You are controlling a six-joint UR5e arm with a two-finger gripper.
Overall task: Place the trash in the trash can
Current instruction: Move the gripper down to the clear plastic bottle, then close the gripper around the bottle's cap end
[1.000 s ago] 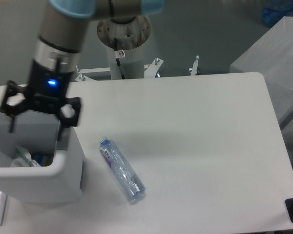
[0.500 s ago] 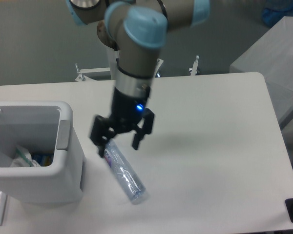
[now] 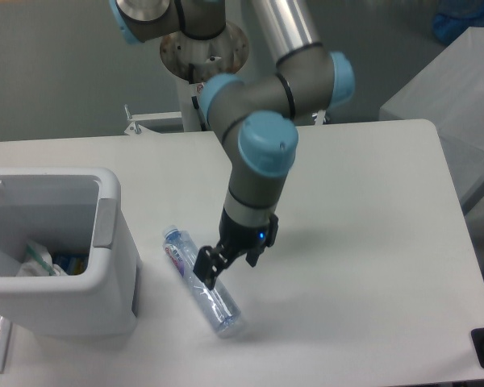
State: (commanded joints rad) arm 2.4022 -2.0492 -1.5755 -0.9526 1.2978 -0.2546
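At the bottle's midsection: the gripper (image 3: 226, 264) hangs well above the table, one dark finger (image 3: 205, 267) overlapping the clear body, the other at about 3 o'clock of it.
Jaw state: spread apart, nothing held; whether the near finger already touches the plastic I cannot tell.
Bottle: the crushed plastic bottle (image 3: 200, 282) lies flat on the table (image 3: 363, 226), its blue cap toward 11 o'clock and its base toward 5 o'clock.
Wrapper: the crumpled paper wrapper (image 3: 39, 260) sits inside the trash can (image 3: 81, 298), low in the near corner, beside something blue I cannot make out.
Trash can: at 9 o'clock of the gripper, near the bottle's cap end but apart from it.
Risk, slip: the fingers look set at an angle across a smooth, crushed body, so closing could squeeze the bottle out sideways.
Risk, roll: a finger landing on top instead of beside would likely push the bottle toward 5 o'clock and off line.
Risk, tilt: a grip away from the middle could let the long bottle droop and catch the thick rim on the way over.
Change from half a second ago: the gripper has moved from the cap end toward 4 o'clock along the bottle and dropped lower.
Change in the arm: the wrist has swung round to a new angle, and the blue-capped elbow joint now stands over the table's middle.
Unchanged: the bottle, the can and the wrapper lie where they did.
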